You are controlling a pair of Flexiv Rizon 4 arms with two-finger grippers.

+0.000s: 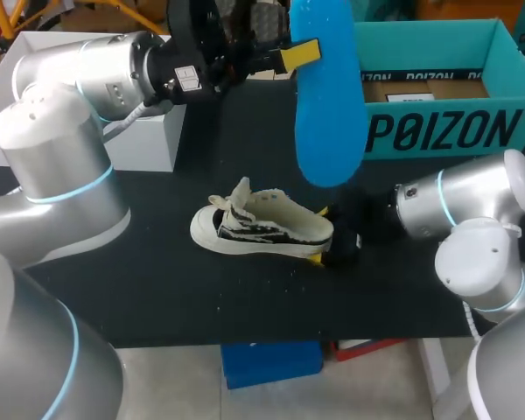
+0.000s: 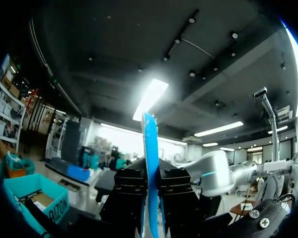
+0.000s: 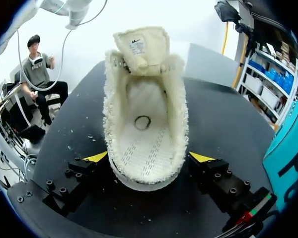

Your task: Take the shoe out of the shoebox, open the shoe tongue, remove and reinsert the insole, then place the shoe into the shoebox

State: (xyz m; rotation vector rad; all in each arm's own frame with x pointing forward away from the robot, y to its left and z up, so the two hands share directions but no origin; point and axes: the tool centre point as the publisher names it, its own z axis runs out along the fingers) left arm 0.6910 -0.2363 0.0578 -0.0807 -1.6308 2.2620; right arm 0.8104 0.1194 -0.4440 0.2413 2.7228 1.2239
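Your left gripper [image 1: 299,54] is clamped on the blue insole [image 1: 328,105], both fingers pressed against its flat faces. It holds the insole high above the table [image 1: 157,289], hanging long-ways, with its lower end in the air over the shoe's heel end. In the left wrist view the insole [image 2: 150,148] stands edge-on, a thin blue strip rising from between the black finger blocks of the left gripper [image 2: 151,181].

Your right gripper [image 1: 322,234] sits low on the table at the heel of the shoe [image 1: 258,226]. One yellow tip touches each side of the heel, so it grips the shoe there. In the right wrist view the right gripper [image 3: 149,157] looks along the shoe [image 3: 144,114] from heel to toe. The tongue [image 3: 141,47] is folded up and forward at the far end, and the fleecy collar frames a pale stitched footbed bearing a small dark ring.

The shoe rests sole-down near the middle of the table, toe towards your left arm. The teal shoebox [image 1: 446,131] stands open at the far right, well apart from the shoe, with what may be a brown card inside. A white box [image 1: 144,140] stands at the far left under your left arm
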